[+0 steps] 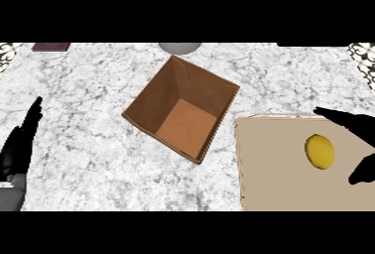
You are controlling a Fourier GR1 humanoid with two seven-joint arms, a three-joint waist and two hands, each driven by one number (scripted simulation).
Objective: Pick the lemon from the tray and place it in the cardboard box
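Note:
A yellow lemon [320,151] lies on the beige tray [278,168] at the lower right of the marble counter. To the tray's upper left stands the open brown cardboard box [181,110], turned diamond-wise, with nothing inside. My right hand [356,124] comes in from the right edge with fingers spread: one finger reaches over the tray's top right corner, and the thumb [363,171] shows lower down, to the right of the lemon. The lemon sits between them, untouched. My left hand [18,144] rests open at the left edge, fingers up.
A grey round object [180,47] sits at the counter's far edge behind the box. A dark reddish-brown flat item [50,46] lies at the far left corner. Patterned surfaces show at both top corners.

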